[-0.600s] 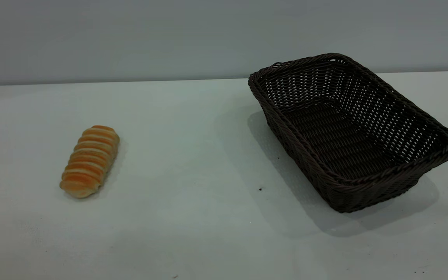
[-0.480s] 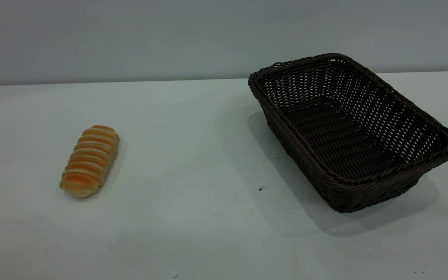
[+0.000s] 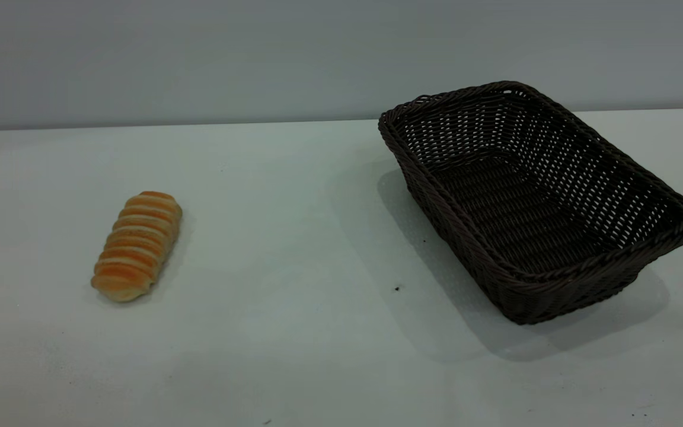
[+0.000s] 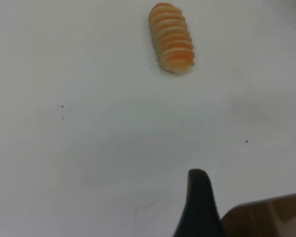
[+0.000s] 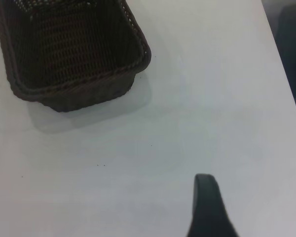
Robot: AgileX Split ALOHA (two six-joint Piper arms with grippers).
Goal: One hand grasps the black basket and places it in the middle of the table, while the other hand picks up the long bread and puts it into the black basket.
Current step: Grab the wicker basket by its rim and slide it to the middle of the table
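The long bread [image 3: 137, 245] is a golden-orange ridged roll lying on the white table [image 3: 294, 237] at the left. The black basket [image 3: 534, 201] is a dark woven wicker basket standing empty at the right, set at an angle. Neither gripper shows in the exterior view. In the left wrist view only a black tip of my left gripper [image 4: 200, 202] shows, above bare table and well short of the bread [image 4: 171, 38]. In the right wrist view only a black tip of my right gripper [image 5: 207, 207] shows, apart from the basket [image 5: 69, 49].
A few small dark specks [image 3: 397, 289] lie on the table between bread and basket. A brown surface [image 4: 269, 217] shows past the table edge in the left wrist view. The table's side edge [image 5: 281, 64] runs well away from the basket in the right wrist view.
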